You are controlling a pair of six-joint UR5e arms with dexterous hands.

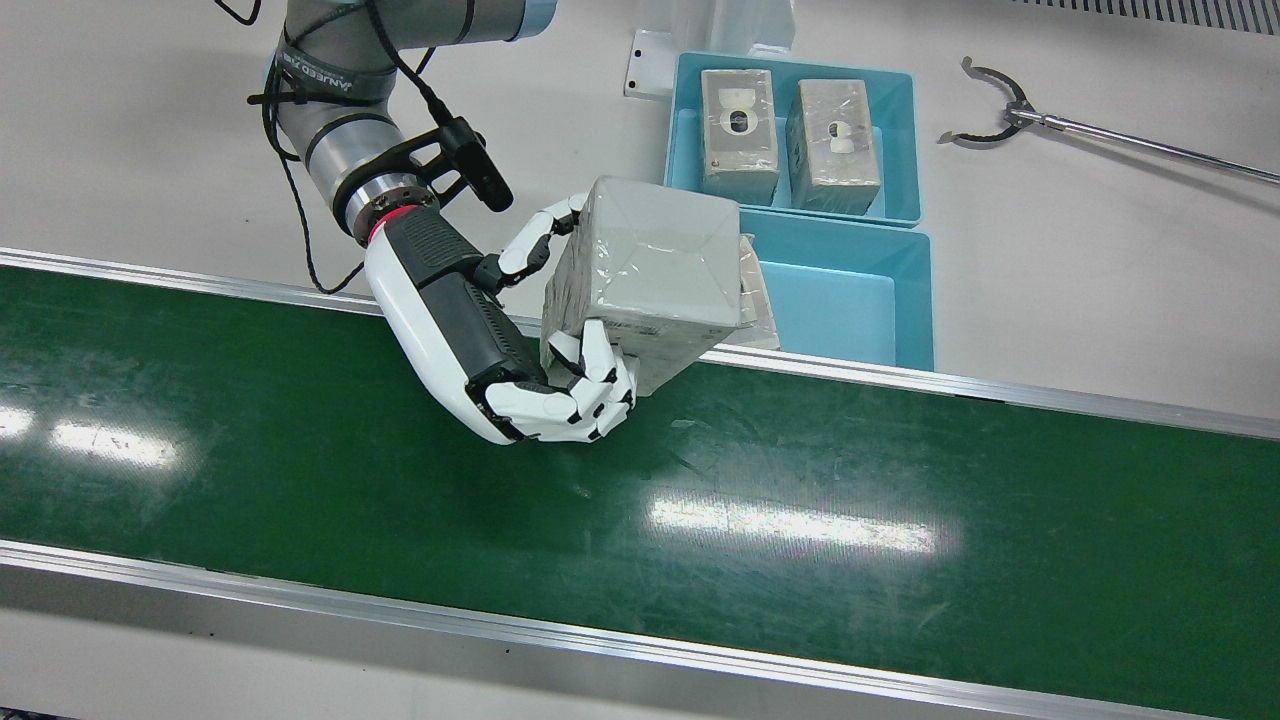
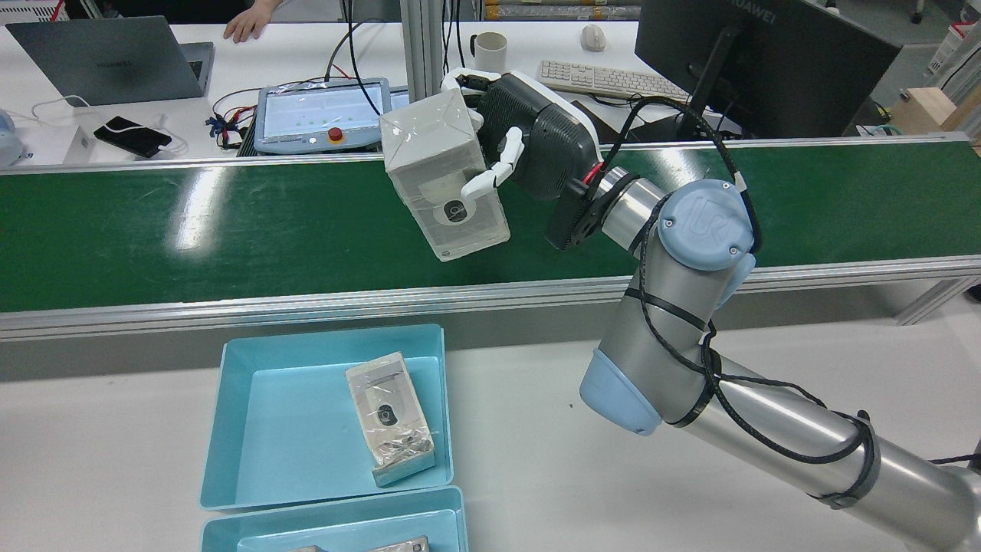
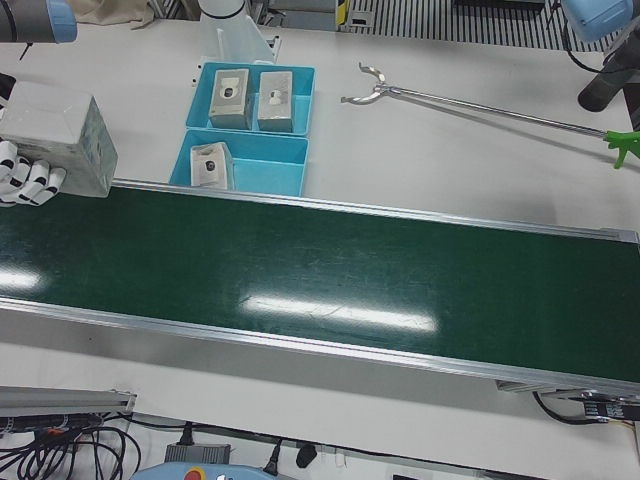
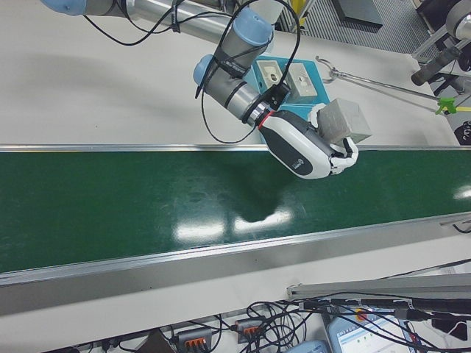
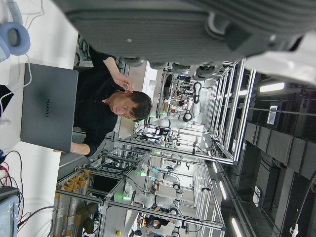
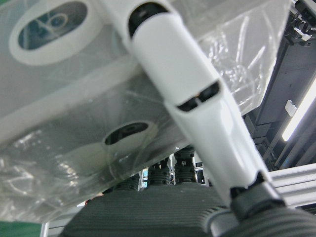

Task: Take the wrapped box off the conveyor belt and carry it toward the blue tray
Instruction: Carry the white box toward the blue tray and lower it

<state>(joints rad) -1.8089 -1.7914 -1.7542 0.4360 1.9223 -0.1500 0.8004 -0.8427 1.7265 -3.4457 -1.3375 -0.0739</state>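
The box could have slipped out of the hand.

The right hand (image 1: 520, 350) pinched the wrapped box (image 1: 645, 275), lifted above the conveyor belt (image 1: 700, 500), near the blue tray (image 1: 850, 300); its shiny wrap looked slippery; the left hand was open and empty.

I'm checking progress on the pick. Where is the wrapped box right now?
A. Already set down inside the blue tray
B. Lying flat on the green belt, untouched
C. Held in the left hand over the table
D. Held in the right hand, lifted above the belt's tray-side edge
D: the right hand has its fingers closed around the wrapped box, which is raised off the conveyor belt near the blue tray.
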